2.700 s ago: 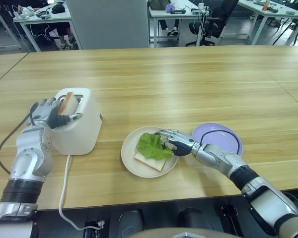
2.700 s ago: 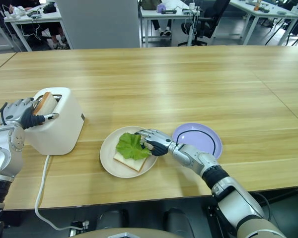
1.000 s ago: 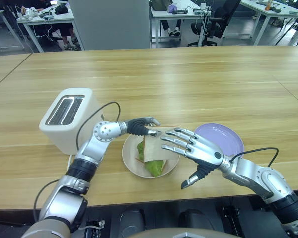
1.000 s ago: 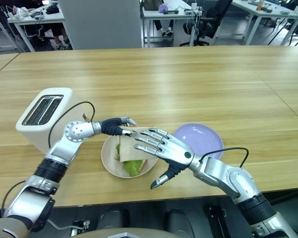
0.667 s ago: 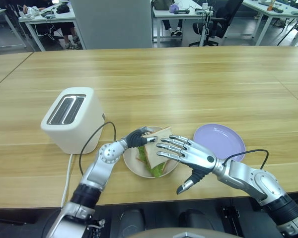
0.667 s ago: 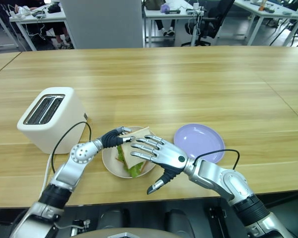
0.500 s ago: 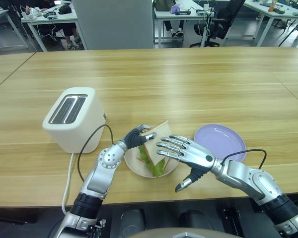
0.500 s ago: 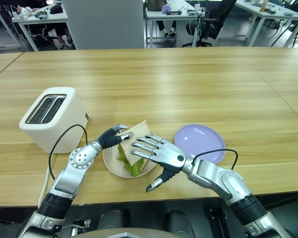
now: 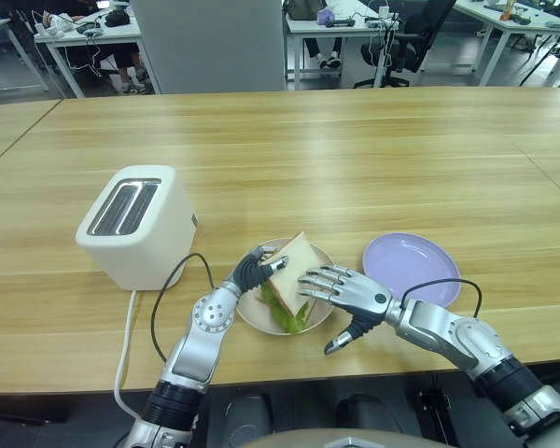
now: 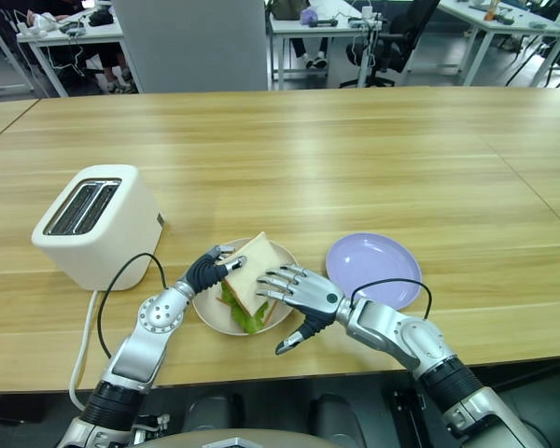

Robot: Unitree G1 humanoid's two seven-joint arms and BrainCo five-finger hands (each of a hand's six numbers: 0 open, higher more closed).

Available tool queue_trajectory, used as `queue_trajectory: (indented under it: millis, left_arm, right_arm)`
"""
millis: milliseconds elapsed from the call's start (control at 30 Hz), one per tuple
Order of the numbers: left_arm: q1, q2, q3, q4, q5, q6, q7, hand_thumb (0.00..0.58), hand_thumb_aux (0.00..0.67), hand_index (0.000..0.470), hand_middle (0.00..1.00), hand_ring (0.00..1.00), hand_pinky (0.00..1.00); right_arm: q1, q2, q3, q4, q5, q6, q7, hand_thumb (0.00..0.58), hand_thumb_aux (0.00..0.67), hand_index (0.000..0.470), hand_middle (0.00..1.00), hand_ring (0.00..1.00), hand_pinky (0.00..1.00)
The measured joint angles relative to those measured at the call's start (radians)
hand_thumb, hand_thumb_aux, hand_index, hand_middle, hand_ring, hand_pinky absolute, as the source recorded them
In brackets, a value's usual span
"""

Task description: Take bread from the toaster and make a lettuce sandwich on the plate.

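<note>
A white toaster point(image 9: 135, 224) stands at the left with both slots empty. On the cream plate point(image 9: 323, 258) near the table's front edge, a bread slice point(image 9: 294, 266) leans tilted over green lettuce point(image 9: 286, 315), which pokes out below it. My left hand point(image 9: 252, 273) is at the slice's left edge, fingers curled on it. Just right of the slice, my right hand point(image 9: 345, 291) has its fingers spread, the tips at or close to the bread. What lies under the lettuce is hidden.
A purple plate point(image 9: 411, 266) with nothing on it lies just right of the cream plate. The toaster's white cord point(image 9: 125, 345) runs off the front edge. Bare wooden table stretches behind; desks and chairs stand beyond it.
My left hand has moved right from the toaster to the cream plate and brought the bread slice over the lettuce. My right hand has moved in beside the slice.
</note>
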Motion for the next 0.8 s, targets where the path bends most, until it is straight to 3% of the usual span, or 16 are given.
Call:
queue_trajectory:
  millis: [167,200,233,267,300,500,633,800]
  left_arm:
    - [-0.015,0.026,-0.024,0.041,0.038,0.003,0.001,0.58,0.67,0.46,1.0,1.0,1.0]
    - [-0.016,0.037,-0.032,0.049,0.055,0.004,0.001,0.58,0.67,0.46,0.61,0.61,0.61]
    - [-0.019,0.05,-0.044,0.059,0.079,0.005,0.003,0.567,0.57,0.391,0.43,0.43,0.43]
    - [-0.024,0.073,-0.062,0.071,0.113,0.005,0.006,0.291,0.197,0.135,0.06,0.06,0.06]
    - [-0.028,0.095,-0.083,0.078,0.155,0.004,0.016,0.0,0.0,0.0,0.0,0.0,0.0]
    - [-0.088,0.265,-0.222,0.064,0.513,-0.024,0.137,0.0,0.0,0.0,0.0,0.0,0.0]
    - [-0.134,0.379,-0.148,-0.048,0.63,-0.029,0.206,0.0,0.0,0.0,0.0,0.0,0.0]
    - [-0.136,0.472,0.009,-0.175,0.644,-0.057,0.251,0.0,0.0,0.0,0.0,0.0,0.0]
  right_arm:
    - [-0.033,0.017,0.035,0.029,0.003,0.009,0.042,0.0,0.0,0.0,0.0,0.0,0.0]
    - [-0.038,0.021,0.04,0.034,0.004,0.011,0.055,0.0,0.0,0.0,0.0,0.0,0.0]
    - [-0.045,0.025,0.05,0.042,0.004,0.012,0.067,0.0,0.0,0.0,0.0,0.0,0.0]
    - [-0.058,0.027,0.06,0.05,0.007,0.012,0.08,0.0,0.0,0.0,0.0,0.0,0.0]
    - [-0.064,0.028,0.065,0.054,0.01,0.012,0.095,0.0,0.0,0.0,0.0,0.0,0.0]
    - [-0.083,0.033,0.082,0.06,0.036,0.017,0.172,0.0,0.0,0.0,0.0,0.0,0.0]
    - [-0.096,0.03,0.09,0.059,0.046,0.015,0.191,0.0,0.0,0.0,0.0,0.0,0.0]
    - [-0.108,0.023,0.093,0.069,0.049,0.019,0.188,0.0,0.0,0.0,0.0,0.0,0.0]
